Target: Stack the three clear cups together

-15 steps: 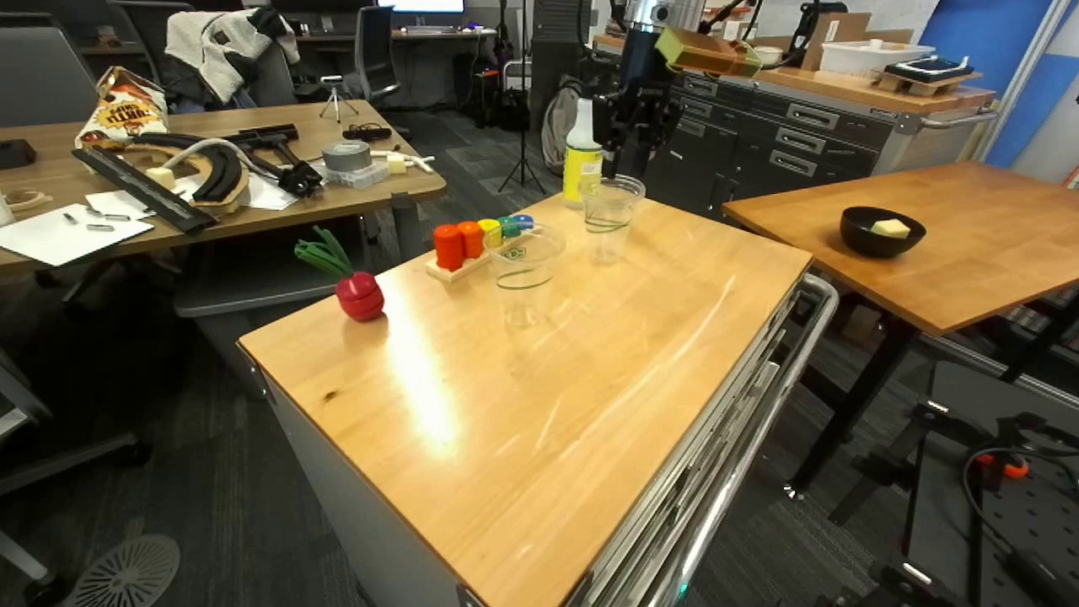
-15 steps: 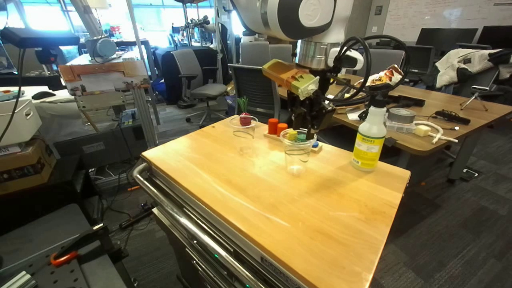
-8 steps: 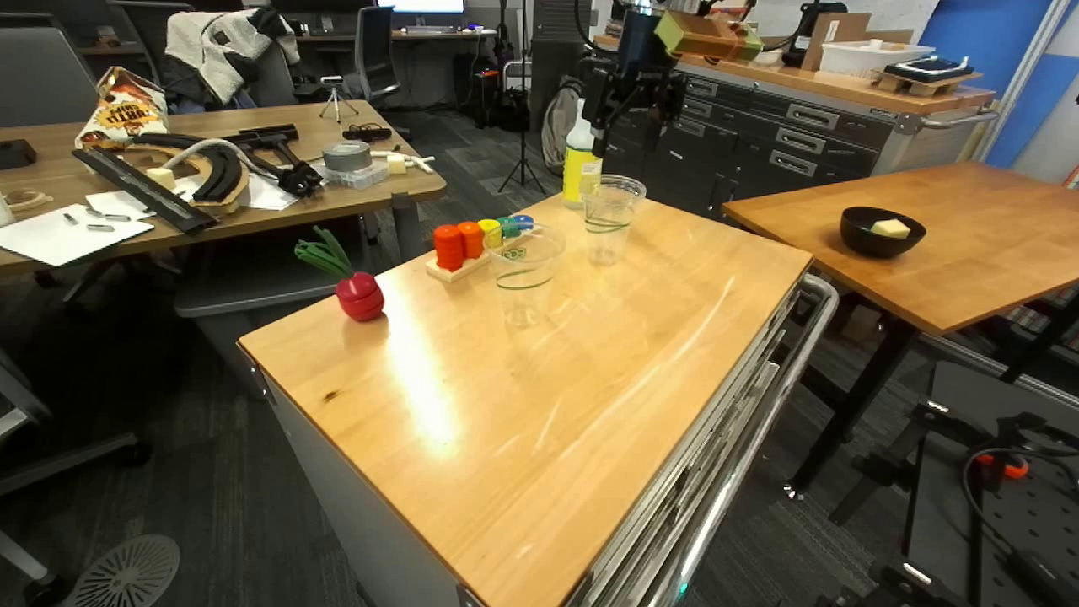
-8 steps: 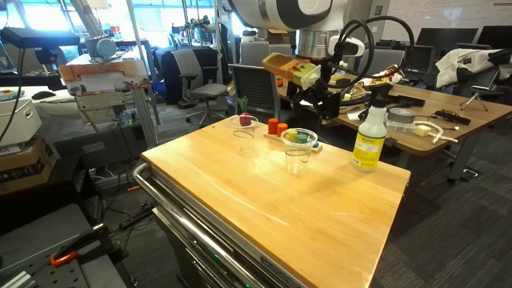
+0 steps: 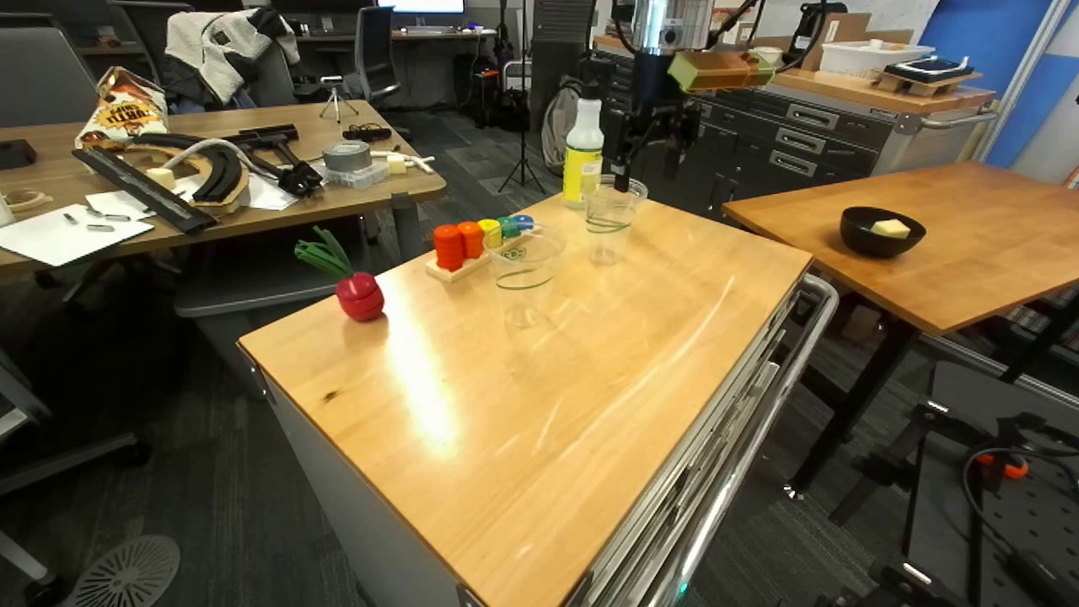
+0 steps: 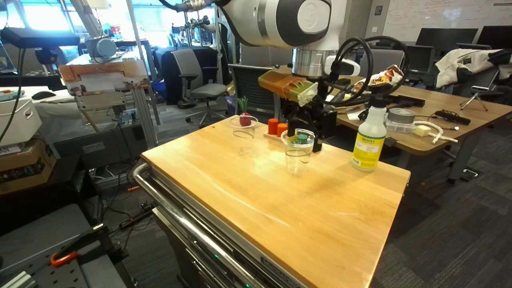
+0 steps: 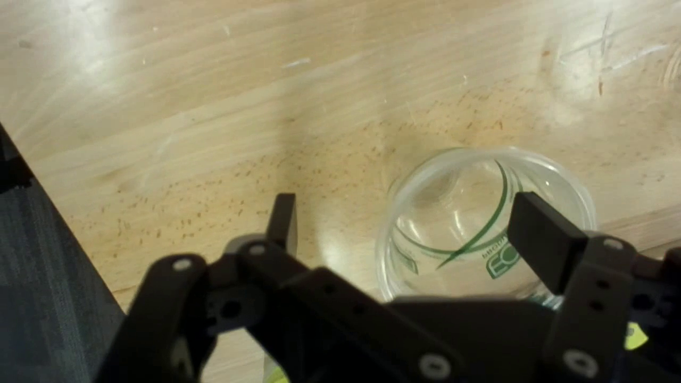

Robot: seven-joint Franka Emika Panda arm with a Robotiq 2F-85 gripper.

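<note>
The fingers of my gripper [image 7: 408,226] stand wide apart with nothing gripped. Right of centre in the wrist view, one fingertip lies over the mouth of the green-lettered clear cup [image 7: 452,226]; the other is left of it, over the wooden tabletop [image 7: 239,106], so the cup's wall runs between them. In both exterior views the gripper sits lower than half a second ago, while the cups look unmoved. I take it I'm lining up a pinch on that wall, lift not yet begun.

Only the wrist view shows which side of the wall each finger takes; whether the inner tip is below the rim I cannot tell from any view. Both exterior views give me what the wrist view lacks: the second clear cup [image 5: 523,278], upright and apart, to the left in either frame. No third cup stands by itself; the doubled rim and crossing green lines make me suspect nesting under my gripper, unconfirmed. In an exterior view, the yellow-labelled bottle [image 6: 367,140] stands right of the gripper, apart from it.
</note>
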